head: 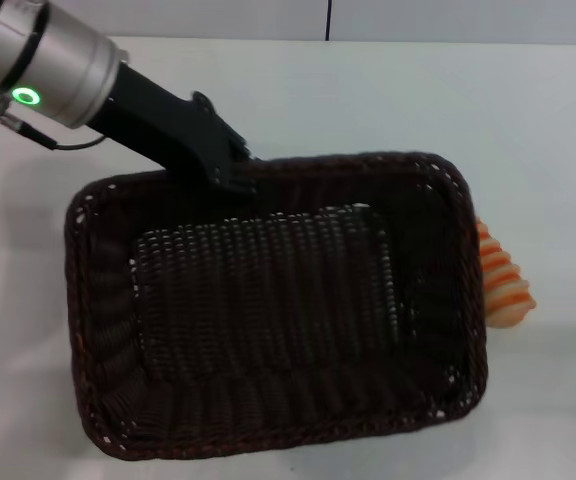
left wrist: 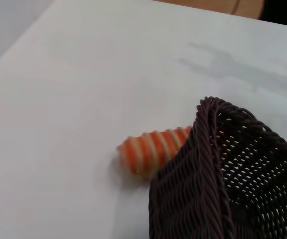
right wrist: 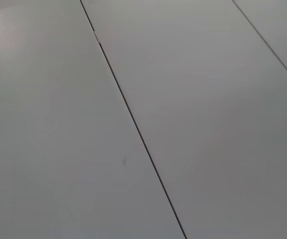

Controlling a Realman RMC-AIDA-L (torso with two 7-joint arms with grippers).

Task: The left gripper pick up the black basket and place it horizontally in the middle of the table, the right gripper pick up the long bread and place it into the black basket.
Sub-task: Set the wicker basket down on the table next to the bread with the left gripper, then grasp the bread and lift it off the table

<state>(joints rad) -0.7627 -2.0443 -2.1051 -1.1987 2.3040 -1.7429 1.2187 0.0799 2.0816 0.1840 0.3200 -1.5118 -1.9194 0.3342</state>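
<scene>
Left gripper (head: 230,170) clamped on far rim of black basket (head: 278,310), basket over table (head: 548,120), its right side hiding part of long bread (head: 503,285). Advice: set basket level, long side across, clear of bread. Right gripper unseen.

place: looks like a lab or robot test bench, not a home
table (head: 388,90): plain white top, bare surface apart from the basket and bread
wall panels (right wrist: 193,99): flat grey sheets with thin seams
props: woven black basket (head: 268,310) plus a toy long bread (left wrist: 151,149), staged-looking stuff
</scene>
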